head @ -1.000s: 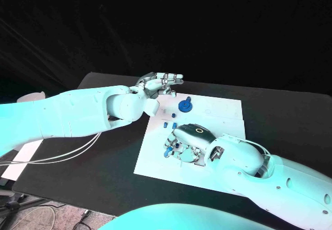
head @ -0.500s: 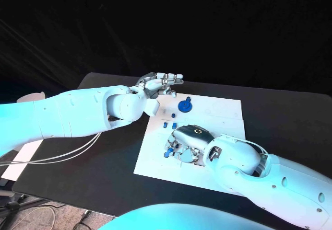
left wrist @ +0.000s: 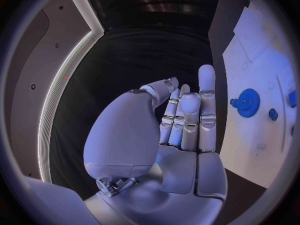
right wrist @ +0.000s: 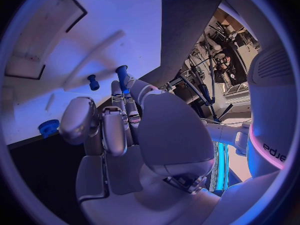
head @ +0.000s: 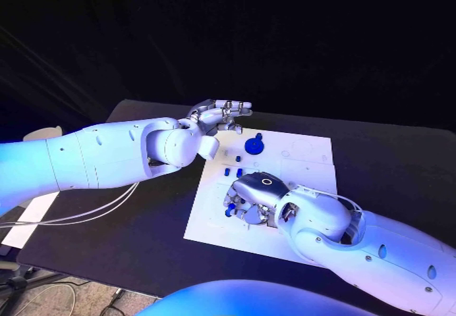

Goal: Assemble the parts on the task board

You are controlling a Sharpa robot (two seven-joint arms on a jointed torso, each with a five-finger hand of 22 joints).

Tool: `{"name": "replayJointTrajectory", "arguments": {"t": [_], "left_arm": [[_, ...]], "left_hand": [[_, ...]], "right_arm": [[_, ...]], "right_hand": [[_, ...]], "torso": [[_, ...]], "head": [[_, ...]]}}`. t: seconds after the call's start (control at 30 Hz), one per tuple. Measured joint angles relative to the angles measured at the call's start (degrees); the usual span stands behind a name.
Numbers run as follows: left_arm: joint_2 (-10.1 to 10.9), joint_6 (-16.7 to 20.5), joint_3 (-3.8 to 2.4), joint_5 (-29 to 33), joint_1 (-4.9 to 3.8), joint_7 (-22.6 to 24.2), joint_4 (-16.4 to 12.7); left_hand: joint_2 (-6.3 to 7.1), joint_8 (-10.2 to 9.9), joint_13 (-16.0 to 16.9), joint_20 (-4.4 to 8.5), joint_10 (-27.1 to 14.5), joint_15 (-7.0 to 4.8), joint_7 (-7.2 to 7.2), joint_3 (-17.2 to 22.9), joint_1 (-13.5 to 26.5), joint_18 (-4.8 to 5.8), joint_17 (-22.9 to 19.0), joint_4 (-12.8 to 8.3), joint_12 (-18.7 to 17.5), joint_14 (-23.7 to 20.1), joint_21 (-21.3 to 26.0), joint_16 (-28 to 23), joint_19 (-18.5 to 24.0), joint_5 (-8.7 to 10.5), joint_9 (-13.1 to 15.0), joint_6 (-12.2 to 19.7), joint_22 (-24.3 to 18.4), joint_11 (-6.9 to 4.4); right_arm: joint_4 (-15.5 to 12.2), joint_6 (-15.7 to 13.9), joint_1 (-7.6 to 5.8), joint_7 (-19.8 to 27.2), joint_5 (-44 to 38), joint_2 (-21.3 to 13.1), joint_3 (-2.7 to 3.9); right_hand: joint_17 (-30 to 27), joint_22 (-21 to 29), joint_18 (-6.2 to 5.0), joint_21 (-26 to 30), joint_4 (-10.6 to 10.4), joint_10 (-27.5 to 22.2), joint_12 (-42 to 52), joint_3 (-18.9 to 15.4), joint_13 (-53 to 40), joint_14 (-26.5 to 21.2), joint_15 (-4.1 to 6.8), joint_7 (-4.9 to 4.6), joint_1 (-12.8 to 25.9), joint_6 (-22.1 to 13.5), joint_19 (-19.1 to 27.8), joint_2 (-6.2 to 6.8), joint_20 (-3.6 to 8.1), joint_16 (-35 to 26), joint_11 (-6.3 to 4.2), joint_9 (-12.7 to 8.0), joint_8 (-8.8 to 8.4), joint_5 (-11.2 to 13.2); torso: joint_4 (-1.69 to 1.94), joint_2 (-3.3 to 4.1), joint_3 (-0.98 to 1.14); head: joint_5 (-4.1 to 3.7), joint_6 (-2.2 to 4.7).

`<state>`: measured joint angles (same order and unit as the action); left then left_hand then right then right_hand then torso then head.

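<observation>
Our right hand (head: pixel 255 195) grips a blue part (right wrist: pixel 122 76) over the task board (head: pixel 304 171); our left hand (head: pixel 217 113) hovers empty, fingers loosely apart

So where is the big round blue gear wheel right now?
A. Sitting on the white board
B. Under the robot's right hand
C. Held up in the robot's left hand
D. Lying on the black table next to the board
A: the big round blue gear wheel sits on the white task board, apart from the silver left hand, which holds nothing, and away from the silver right hand.
</observation>
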<state>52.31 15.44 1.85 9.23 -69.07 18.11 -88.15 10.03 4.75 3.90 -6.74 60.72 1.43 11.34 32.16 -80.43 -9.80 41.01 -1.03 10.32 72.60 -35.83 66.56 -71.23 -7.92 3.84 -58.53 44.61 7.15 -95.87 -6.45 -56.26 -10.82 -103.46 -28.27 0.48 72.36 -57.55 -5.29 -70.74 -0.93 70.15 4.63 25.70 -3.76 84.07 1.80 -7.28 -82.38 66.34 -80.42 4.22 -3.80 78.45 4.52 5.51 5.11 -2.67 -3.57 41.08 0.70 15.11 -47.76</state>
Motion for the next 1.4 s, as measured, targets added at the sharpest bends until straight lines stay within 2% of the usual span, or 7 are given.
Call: {"name": "replayJointTrajectory", "arguments": {"t": [0.1, 0.27, 0.67, 0.87, 1.03, 1.23, 1.4], "left_arm": [[0.0, 0.0, 0.0, 0.0, 0.0, 0.0, 0.0], [0.0, 0.0, 0.0, 0.0, 0.0, 0.0, 0.0], [0.2, 0.0, 0.0, 0.0, 0.0, -0.1, 0.0], [0.4, 0.0, 0.01, 0.0, 0.01, -0.1, 0.2], [0.5, 0.0, 0.02, 0.0, 0.01, -0.1, 0.3], [0.8, -0.1, 0.05, 0.0, 0.01, 0.0, 0.1], [1.2, -0.1, 0.05, -0.1, 0.02, 0.0, -0.1]], "left_hand": [[0.0, 0.0, 0.0, 0.0, 0.0, 0.0, 0.0, 0.0, 0.0, 0.0, 0.0, 0.0, 0.0, 0.0, 0.0, 0.0, 0.0, 0.0, 0.0, 0.0, 0.0, 0.0], [0.0, 0.0, 0.0, 0.0, 0.0, 0.0, 0.0, 0.0, 0.0, 0.0, 0.0, 0.0, 0.0, 0.0, 0.0, 0.0, 0.0, 0.0, 0.0, 0.0, 0.0, 0.0], [0.0, 0.0, 0.0, 0.0, -0.2, 0.0, 0.0, 0.0, 0.0, 0.0, -0.1, 0.0, 0.0, 0.0, 0.0, 0.0, 0.0, 0.0, 0.0, 0.0, 0.0, 0.21], [0.0, 0.0, 0.0, 0.0, -0.2, 0.0, 0.0, 0.0, 0.0, 0.0, -0.1, 0.0, 0.0, 0.0, 0.0, 0.0, 0.0, 0.0, 0.0, 0.0, 0.0, 0.21], [-0.23, 0.0, 0.0, 0.0, -0.2, 0.0, 0.0, -0.2, 0.2, 0.0, -0.1, -0.2, 0.0, 0.0, 0.0, 0.0, 0.0, 0.0, 0.0, 0.0, 0.0, 0.21], [-0.23, 0.0, 0.0, 0.0, -0.2, 0.0, 0.0, -0.2, 0.2, 0.0, -0.1, -0.2, 0.0, 0.0, 0.0, 0.0, 0.0, 0.0, 0.0, 0.0, 0.0, 0.21], [-0.23, 0.0, 0.0, 0.0, -0.2, 0.0, 0.0, -0.2, 0.2, 0.0, -0.1, -0.2, 0.0, 0.0, 0.0, 0.0, 0.0, 0.0, 0.0, 0.0, 0.0, 0.21]], "right_arm": [[0.1, 0.1, -0.04, -0.1, -0.3, 0.2, -0.15], [0.8, 0.6, 0.24, -0.4, -0.4, 0.3, -0.67], [-1.8, -5.5, 0.61, -0.7, 0.2, -2.3, -0.55], [-6.6, -10.2, 0.24, -0.4, 2.3, -8.0, 1.03], [-11.0, -11.9, -2.98, -0.5, 8.0, -16.8, 1.9], [-14.0, -11.8, -4.46, -3.1, 14.9, -26.0, 1.87], [-14.8, -10.9, -3.85, -6.7, 20.6, -31.1, 1.31]], "right_hand": [[-0.5, 0.6, -0.01, 0.5, -0.4, -1.4, -1.0, -0.4, 0.1, -0.1, -1.22, -0.89, 1.0, -2.5, 0.4, 0.99, -0.86, -0.1, -0.16, -0.4, -1.27, -0.8], [-1.8, 2.6, -0.89, 2.0, -1.6, -12.2, -0.9, -5.4, 0.3, -0.1, -2.46, -2.15, 5.2, -10.0, 1.2, 4.22, -2.27, -0.8, 1.67, -1.8, -1.58, -0.9], [-2.8, 3.8, -0.89, 2.3, -2.5, -16.7, -0.3, -14.0, 0.1, -0.1, -3.04, -3.16, 4.8, -13.7, 1.4, 3.38, -2.89, -1.1, 2.76, -1.6, -1.58, -0.9], [-3.0, 3.8, -0.89, 2.3, -2.7, -13.1, 1.6, -15.4, -0.2, -0.1, -3.04, -2.84, 3.6, -11.6, 1.4, 2.16, -2.88, -1.1, 2.23, -1.5, -1.15, -0.9], [-2.9, 3.3, -0.89, 2.2, -3.1, -6.5, 4.7, -15.7, -0.8, -0.1, -2.44, -2.15, 3.5, -9.8, 1.3, 1.48, -2.76, -1.1, 1.22, -1.4, -1.1, -1.7], [0.6, -1.2, -0.89, -0.9, -4.9, 4.7, 9.7, -17.5, -3.6, -0.1, -0.42, -0.91, 4.6, -7.9, -0.6, 2.14, -0.84, 1.4, -0.91, -1.2, -0.04, -1.8], [1.0, -2.1, -0.89, -1.4, -7.1, 9.1, 13.5, -19.7, -7.6, -0.2, 0.58, 0.02, 6.0, -7.1, -0.9, 2.32, 0.33, 1.4, -2.84, -1.1, 0.85, -4.0]], "torso": [[0.0, -0.01, -0.03], [-0.03, -0.01, -0.02], [-0.11, 0.0, 0.07], [-0.37, -0.14, 0.11], [-0.73, -0.39, 0.07], [-1.29, -0.62, -0.1], [-2.11, -0.77, -0.21]], "head": [[0.01, 0.05], [0.01, 0.13], [-0.15, 0.38], [-0.6, 0.86], [-1.72, 1.33], [-2.97, 1.92], [-3.91, 2.36]]}}
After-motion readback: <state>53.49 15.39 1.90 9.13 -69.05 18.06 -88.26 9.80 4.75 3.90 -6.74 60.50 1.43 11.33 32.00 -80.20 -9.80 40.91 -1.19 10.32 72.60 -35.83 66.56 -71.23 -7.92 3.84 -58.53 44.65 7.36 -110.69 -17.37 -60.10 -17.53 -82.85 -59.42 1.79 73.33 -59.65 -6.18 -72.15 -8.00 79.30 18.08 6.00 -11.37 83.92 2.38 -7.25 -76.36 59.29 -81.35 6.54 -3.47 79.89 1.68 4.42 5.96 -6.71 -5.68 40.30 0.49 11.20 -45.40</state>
